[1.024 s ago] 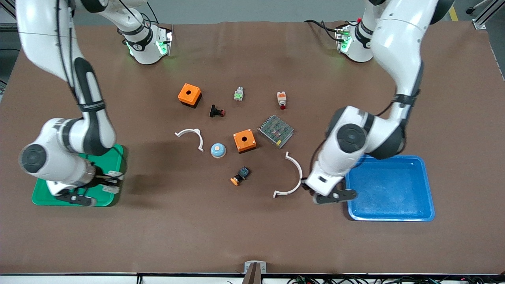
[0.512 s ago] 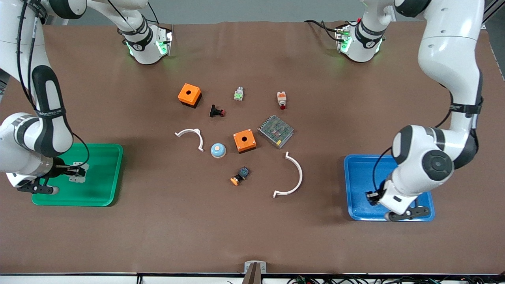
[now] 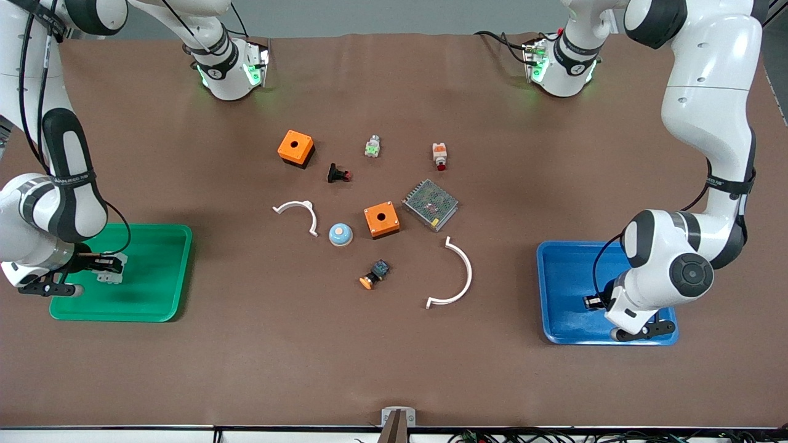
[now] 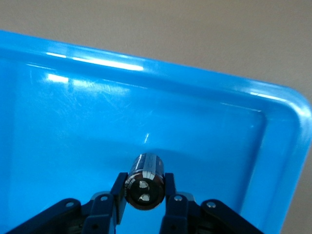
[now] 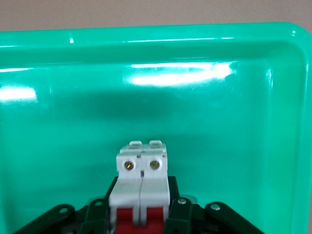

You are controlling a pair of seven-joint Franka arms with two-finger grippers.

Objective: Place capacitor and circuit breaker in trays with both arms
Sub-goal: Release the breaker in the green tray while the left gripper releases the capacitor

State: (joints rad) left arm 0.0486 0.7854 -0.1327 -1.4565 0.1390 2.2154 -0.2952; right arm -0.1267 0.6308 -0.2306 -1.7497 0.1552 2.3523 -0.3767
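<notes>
- I have both arms out at their own ends of the table, each over its own tray, so the two drops do not cross paths.
- The blue tray (image 3: 569, 289) sits at the left arm's end; the green tray (image 3: 154, 271) sits at the right arm's end. I read them as the two drop places, one part each.
- The middle of the table carries the leftover parts I am not touching: two orange boxes (image 3: 381, 219), a metal-mesh power supply (image 3: 430, 204), two white curved clips (image 3: 455, 277) and several push-buttons (image 3: 374, 274).
- The right gripper (image 5: 141, 214) is over the green tray, its fingers closed against the sides of the circuit breaker (image 5: 141, 183). The breaker sits upright between them with its screw terminals facing the wrist camera, low over the tray floor and inside the rim, so I judge a release would leave it in the tray.
- The left gripper (image 4: 144, 195) is over the blue tray near one corner, its fingers pinched on the capacitor (image 4: 144, 182). The little black cylinder lies along the fingers, its two-pin end facing the wrist camera. It could roll once freed; the tray wall beside it should stop it.
</notes>
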